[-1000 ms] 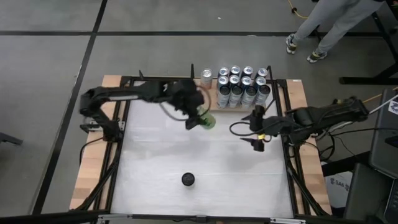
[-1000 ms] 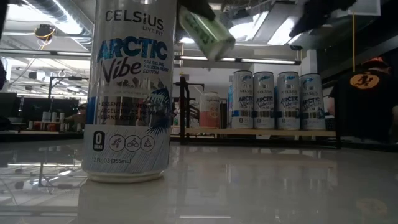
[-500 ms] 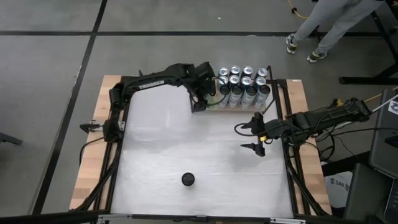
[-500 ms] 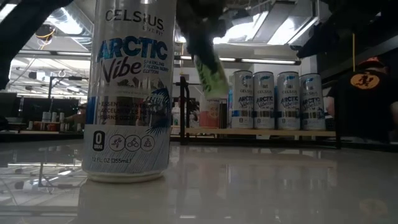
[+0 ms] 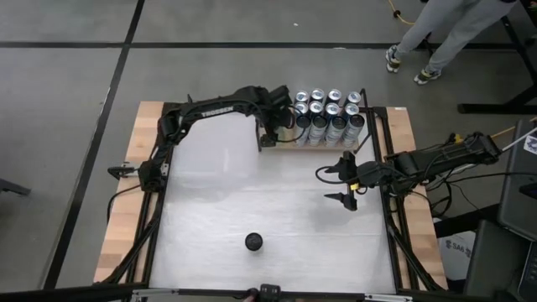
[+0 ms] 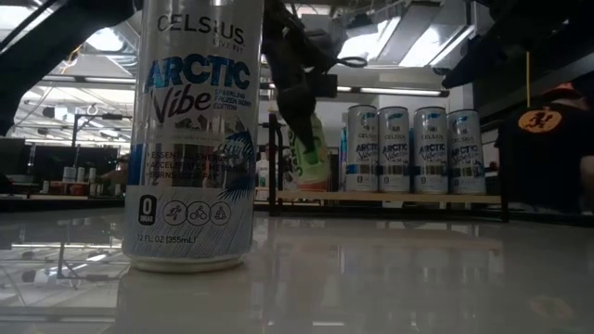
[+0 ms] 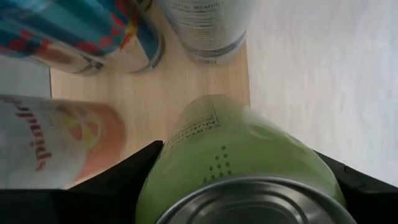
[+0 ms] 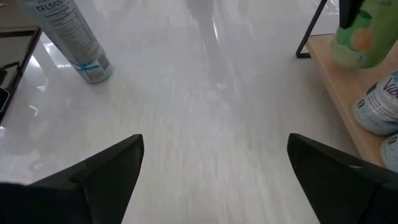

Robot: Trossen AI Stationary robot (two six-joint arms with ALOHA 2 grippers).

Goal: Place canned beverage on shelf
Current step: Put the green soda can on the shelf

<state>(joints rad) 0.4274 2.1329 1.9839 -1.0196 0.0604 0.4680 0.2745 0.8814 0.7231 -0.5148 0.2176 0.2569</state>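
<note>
- Since the earlier frame, the left gripper (image 5: 277,126) has carried the green can (image 7: 239,149) from mid-table to the near left corner of the shelf (image 7: 149,93); it stays clamped on the can, which is tilted.
- Beside it stand an orange-labelled can (image 7: 56,140) and the white cans (image 5: 327,113).
- Step in hand: set-down. Next: level the can, lower, release.
- Right gripper (image 5: 348,180) waits over the table, fingers apart.
</note>
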